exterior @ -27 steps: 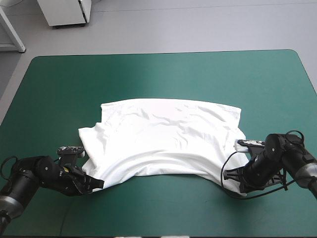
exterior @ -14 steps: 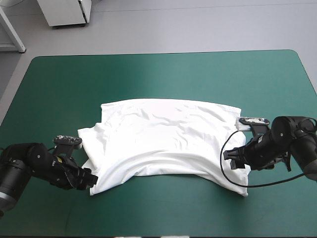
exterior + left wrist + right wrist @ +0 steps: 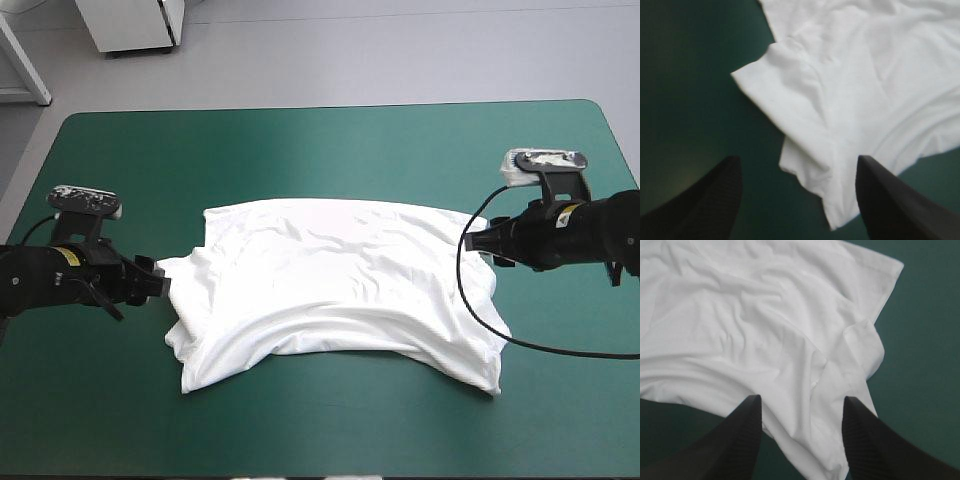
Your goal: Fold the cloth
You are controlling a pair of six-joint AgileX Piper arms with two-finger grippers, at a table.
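A white short-sleeved T-shirt [image 3: 335,290] lies spread flat but wrinkled across the middle of the tabletop [image 3: 330,150], which has a teal-green cover. The left end effector [image 3: 152,283] hovers just beside the sleeve on the shirt's left side, its two broad black fingers wide apart and gripping nothing. The right end effector [image 3: 478,240] hovers at the shirt's right edge, fingers likewise apart and empty, rumpled cloth ahead of them.

White T-shirt [image 3: 335,290] lies spread, rumpled, at the table's middle.
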